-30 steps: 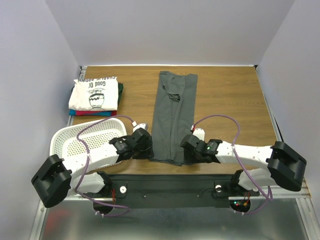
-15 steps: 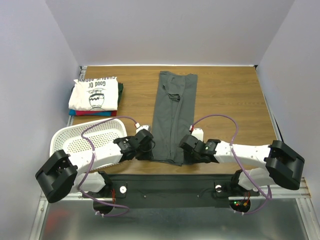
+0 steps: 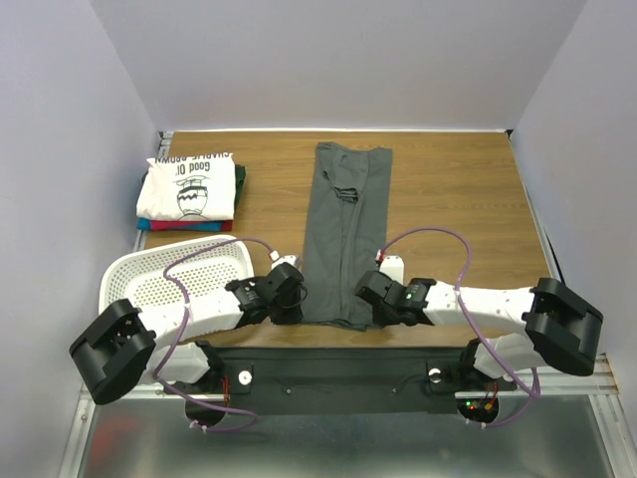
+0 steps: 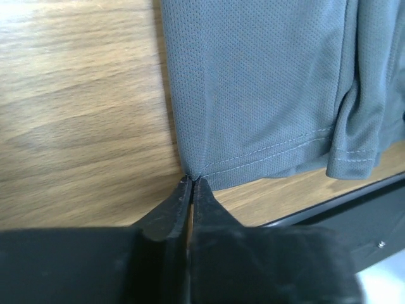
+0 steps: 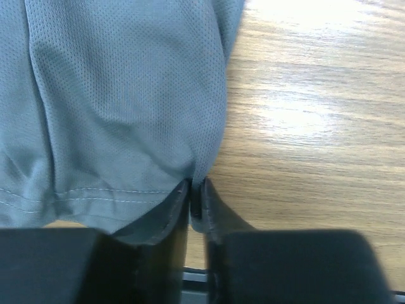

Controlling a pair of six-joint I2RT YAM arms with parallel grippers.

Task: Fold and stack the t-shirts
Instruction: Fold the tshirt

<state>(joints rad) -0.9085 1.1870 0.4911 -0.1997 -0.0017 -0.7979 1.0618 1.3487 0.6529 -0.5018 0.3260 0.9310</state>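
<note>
A grey shirt (image 3: 346,234) lies in the middle of the wooden surface (image 3: 458,199). It is folded lengthwise into a long narrow strip, with its hem at the near edge and its collar end pointing to the far wall.

The left pincer (image 3: 296,305) sits at the near left corner of that shirt. In the left wrist view the left pincer (image 4: 190,180) is pressed together on the very corner of the hem, and the grey shirt (image 4: 253,95) spreads flat away from the tips. A second folded layer shows along the right side of that view.

The right pincer (image 3: 366,311) sits at the near right corner. In the right wrist view the right pincer (image 5: 195,187) is pressed together on the puckered edge of the grey shirt (image 5: 120,95), with bare wood to the right of it.

Well to the left of the grey shirt's far end is a stack of folded shirts. A white shirt (image 3: 192,186) with dark print lies on top, and red, blue and dark green edges show beneath it. A white basket (image 3: 129,267) stands left of the grey shirt's near end, behind the left arm.
</note>
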